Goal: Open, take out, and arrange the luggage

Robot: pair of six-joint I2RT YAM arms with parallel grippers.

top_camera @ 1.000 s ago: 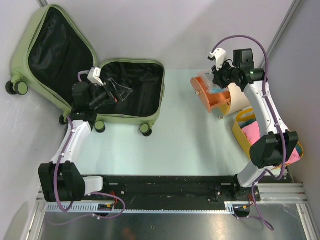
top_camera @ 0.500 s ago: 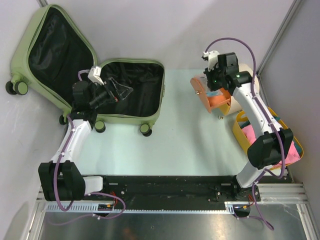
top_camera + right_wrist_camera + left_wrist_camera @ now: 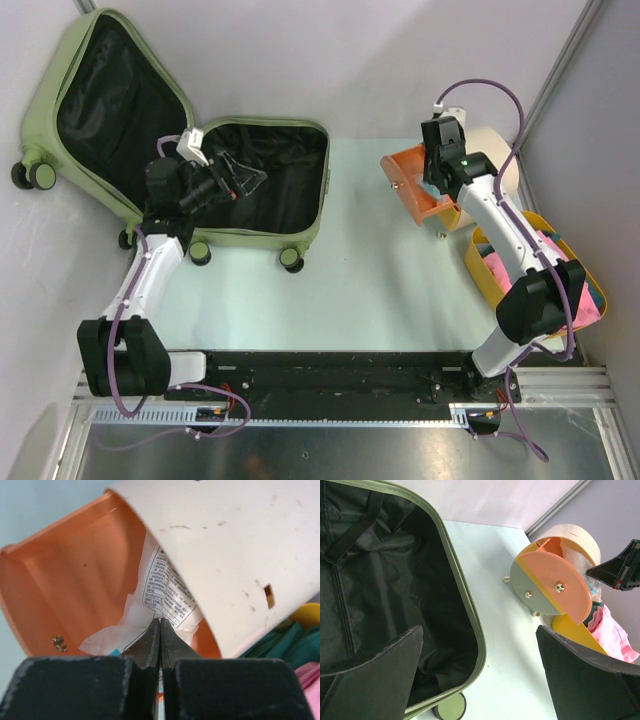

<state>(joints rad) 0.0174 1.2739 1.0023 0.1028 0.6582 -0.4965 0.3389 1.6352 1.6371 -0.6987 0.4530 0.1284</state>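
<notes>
The pale sage-green luggage [image 3: 322, 190] lies open at the back left, its lid leaning on the wall and black lining showing. In the left wrist view its rim [image 3: 470, 610] and one wheel [image 3: 449, 709] show. My left gripper [image 3: 238, 180] is open and empty, hovering over the lower half near its middle. My right gripper [image 3: 437, 185] reaches into the orange drawer [image 3: 85, 565] of the cream drum [image 3: 225, 540]. Its fingers [image 3: 160, 622] are pressed together on the lower edge of a white printed packet [image 3: 167, 587].
The cream drum [image 3: 575, 532] stands at the back right with its orange drawer [image 3: 405, 175] pulled out to the left. A yellow basket [image 3: 480, 265] with pink [image 3: 615, 635] and green cloth sits in front of it by the right wall.
My right gripper has turned and dropped slightly at the orange drawer. My left gripper has barely moved over the luggage.
</notes>
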